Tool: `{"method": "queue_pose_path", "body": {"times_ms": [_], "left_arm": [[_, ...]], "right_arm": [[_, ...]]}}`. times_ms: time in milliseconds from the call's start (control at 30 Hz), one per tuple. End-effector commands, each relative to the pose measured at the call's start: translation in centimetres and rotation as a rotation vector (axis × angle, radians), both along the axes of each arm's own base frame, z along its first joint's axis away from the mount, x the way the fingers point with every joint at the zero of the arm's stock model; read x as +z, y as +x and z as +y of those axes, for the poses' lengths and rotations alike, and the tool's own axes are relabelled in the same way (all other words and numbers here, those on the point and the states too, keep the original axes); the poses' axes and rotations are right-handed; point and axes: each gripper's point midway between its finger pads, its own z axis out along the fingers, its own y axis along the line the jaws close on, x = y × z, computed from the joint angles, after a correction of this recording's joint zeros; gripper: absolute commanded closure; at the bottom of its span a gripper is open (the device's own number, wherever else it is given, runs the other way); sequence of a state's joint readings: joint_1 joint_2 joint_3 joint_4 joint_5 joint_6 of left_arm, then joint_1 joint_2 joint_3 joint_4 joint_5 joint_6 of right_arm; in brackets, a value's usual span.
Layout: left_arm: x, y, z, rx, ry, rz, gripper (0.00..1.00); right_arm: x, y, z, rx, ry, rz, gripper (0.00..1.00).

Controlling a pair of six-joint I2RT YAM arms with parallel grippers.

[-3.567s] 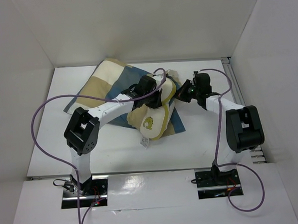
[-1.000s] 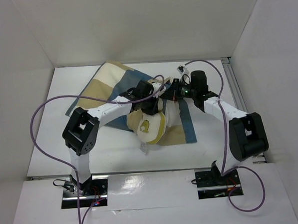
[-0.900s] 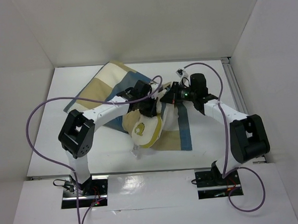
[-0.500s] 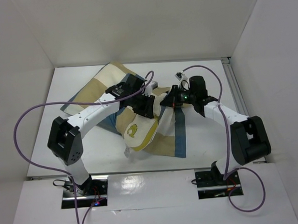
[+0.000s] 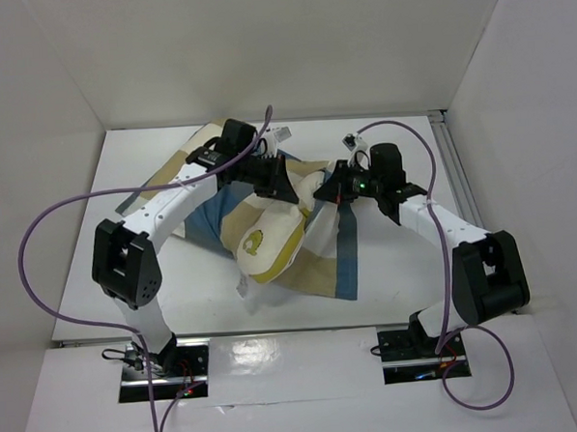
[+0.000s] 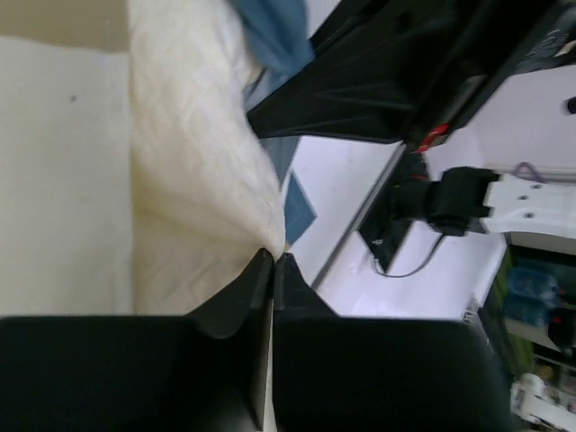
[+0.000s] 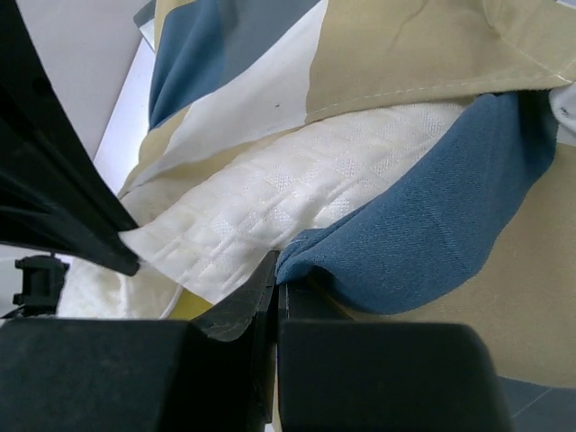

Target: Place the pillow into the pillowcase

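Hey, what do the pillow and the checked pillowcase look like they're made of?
The pillow looks like soft padded textile, maybe cotton or polyester, matte: its cream surface shows a quilted square pattern, and it bulges and bends. The pillowcase looks like thin woven cloth, probably cotton, matte: it creases and drapes, with a stitched hem.

Bright, even overhead light fills the white worktop (image 5: 397, 259), leaving soft shadows beneath the white robot arms (image 5: 177, 204) and glare along its glossy near edge. The left wrist view is blurred; the right wrist's near black fingers (image 7: 236, 310) are unfocused.
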State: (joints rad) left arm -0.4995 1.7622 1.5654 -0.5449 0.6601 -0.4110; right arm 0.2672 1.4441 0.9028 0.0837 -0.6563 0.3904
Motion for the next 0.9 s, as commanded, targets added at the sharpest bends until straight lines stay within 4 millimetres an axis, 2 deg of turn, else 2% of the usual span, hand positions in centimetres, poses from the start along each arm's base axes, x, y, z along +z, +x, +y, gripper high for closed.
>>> {"method": "queue_pose_path", "body": {"times_ms": [0, 100, 133, 200, 233, 267, 333, 400, 433, 533, 567, 600, 633, 667, 700, 733, 767, 800, 867], "left_arm": [[7.5, -2.0, -2.4, -0.205, -0.251, -0.057, 0.83], [8.5, -2.1, -1.9, -0.208, -0.224, -0.095, 0.61], [8.8, -1.5, -1.6, -0.197, -0.221, -0.121, 0.49], [9.2, -1.3, -1.1, -0.185, -0.223, -0.131, 0.49], [9.5, -0.8, -0.8, -0.174, -0.226, -0.141, 0.51], [9.6, -0.3, -0.5, -0.146, -0.224, -0.136, 0.75], [8.6, 0.5, -1.0, -0.135, -0.221, -0.101, 0.98], [8.4, 1.7, -1.3, -0.091, -0.22, -0.087, 1.0], [7.5, 3.3, -1.5, -0.044, -0.195, -0.099, 1.0], [6.3, 4.6, -2.8, -0.012, -0.172, -0.097, 1.0], [4.7, 5.2, -3.7, -0.008, -0.15, -0.084, 1.0], [4.1, 5.2, -4.5, -0.009, -0.132, -0.08, 1.0], [2.6, 5.7, -4.4, 0.012, -0.099, -0.056, 1.0], [1.6, 5.6, -4.8, 0.004, -0.076, -0.049, 1.0], [-0.6, 5.6, -4.8, 0.0, -0.041, -0.001, 1.0], [-2.0, 5.3, -4.6, 0.0, -0.024, 0.028, 1.0], [-2.7, 4.8, -4.5, -0.01, -0.022, 0.054, 1.0], [-4.6, 3.8, -4.4, -0.012, 0.011, 0.095, 1.0], [-6.0, 3.5, -4.4, -0.002, 0.036, 0.096, 1.0]], "right_arm": [[2.7, 1.8, -0.6, -0.036, -0.018, -0.11, 1.0], [2.7, 2.1, -0.6, -0.036, -0.018, -0.11, 1.0], [2.7, 2.1, -0.6, -0.033, -0.023, -0.117, 1.0], [2.7, 2.1, -0.6, -0.033, -0.023, -0.117, 1.0], [2.7, 2.1, -0.6, -0.033, -0.023, -0.117, 1.0], [2.5, 2.0, -0.6, -0.033, -0.026, -0.109, 1.0], [2.5, 2.0, -0.6, -0.032, -0.026, -0.109, 1.0], [2.4, 1.9, -0.6, -0.032, -0.028, -0.1, 1.0], [2.4, 1.9, -0.6, -0.032, -0.028, -0.1, 1.0], [2.4, 1.8, -0.8, -0.037, -0.038, -0.105, 1.0], [2.4, 1.8, -0.8, -0.037, -0.038, -0.105, 1.0], [2.3, 1.7, -0.8, -0.037, -0.041, -0.096, 1.0], [2.6, 1.8, -0.8, -0.037, -0.04, -0.097, 1.0], [2.6, 1.8, -0.8, -0.037, -0.04, -0.097, 1.0], [3.6, 1.9, -0.8, -0.035, -0.041, -0.12, 1.0], [4.0, 2.0, -0.8, -0.035, -0.038, -0.129, 1.0], [3.6, 1.8, -0.8, -0.034, -0.043, -0.112, 1.0], [4.5, 1.8, -0.9, -0.031, -0.046, -0.134, 1.0], [5.8, 2.0, -0.9, -0.028, -0.047, -0.161, 1.0]]}}
